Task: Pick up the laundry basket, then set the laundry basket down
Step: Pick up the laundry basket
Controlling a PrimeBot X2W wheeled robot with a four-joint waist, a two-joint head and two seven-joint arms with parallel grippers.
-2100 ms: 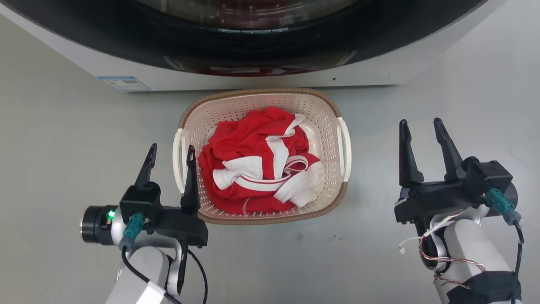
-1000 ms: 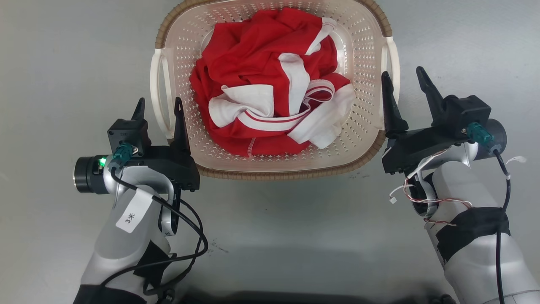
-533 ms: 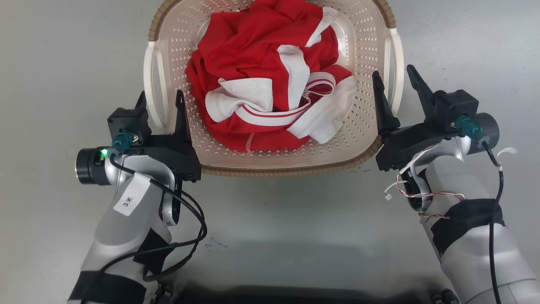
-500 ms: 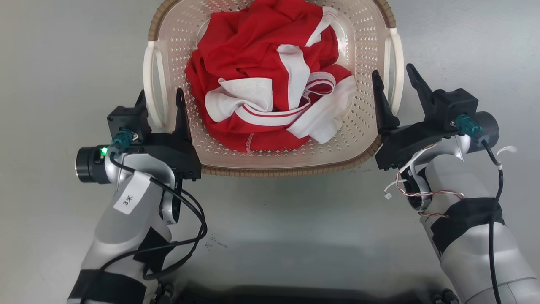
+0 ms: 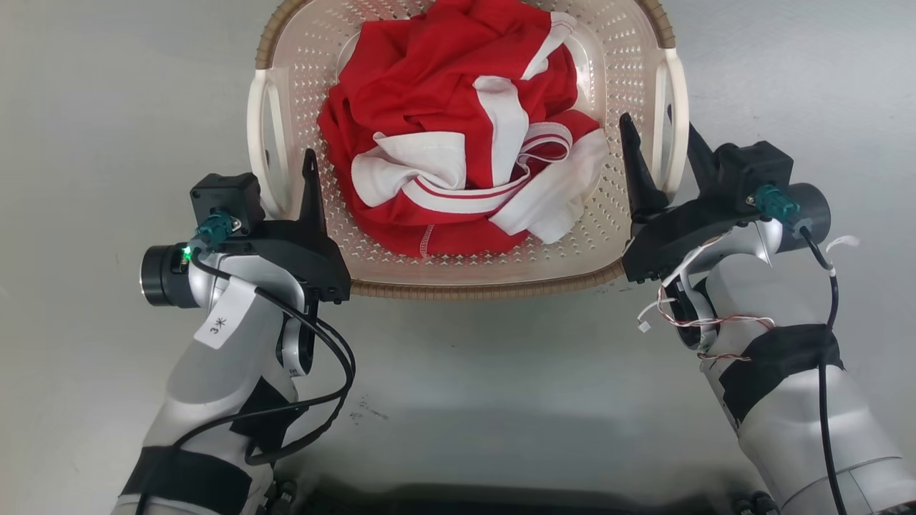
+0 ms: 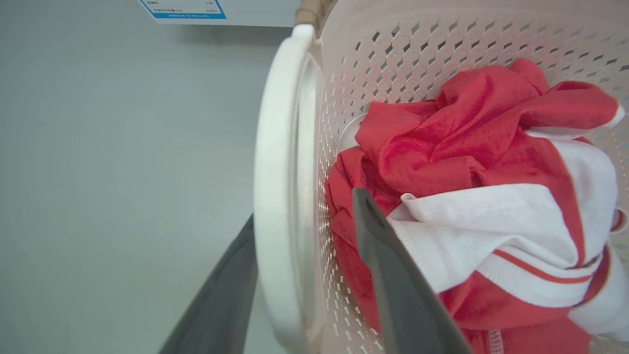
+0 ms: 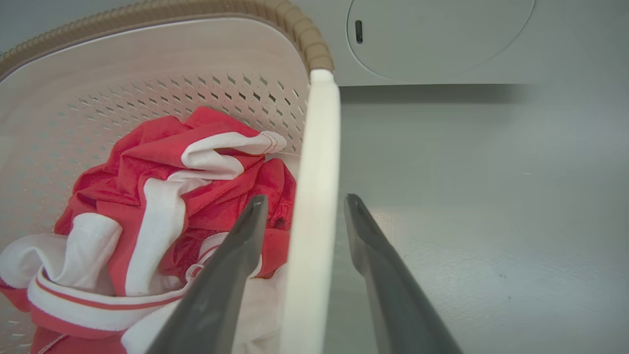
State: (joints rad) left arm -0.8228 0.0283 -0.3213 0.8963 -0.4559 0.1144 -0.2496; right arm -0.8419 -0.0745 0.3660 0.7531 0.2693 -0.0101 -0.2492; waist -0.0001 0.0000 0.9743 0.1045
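Observation:
The laundry basket (image 5: 465,290) is cream with perforated walls and a brown woven-look rim, and it holds a crumpled red and white garment (image 5: 458,136). It sits on the grey floor, its far end cut off by the top of the head view. My left gripper (image 5: 279,163) is open and straddles the white left handle (image 5: 259,129), inner finger inside the basket, outer finger hidden behind the handle. My right gripper (image 5: 657,127) is open around the white right handle (image 5: 676,121). In the wrist views the left gripper (image 6: 304,206) and right gripper (image 7: 304,198) each have a handle between the fingers.
The white front of the washing machine (image 7: 442,39) stands just beyond the basket, with a blue label (image 6: 184,9) at its lower edge. Grey floor (image 5: 458,400) spreads on both sides and toward me.
Both grippers have come down at the basket's sides. The right one, beside the handle a second ago, now has it between its fingers. The left outer finger has gone behind the left handle.

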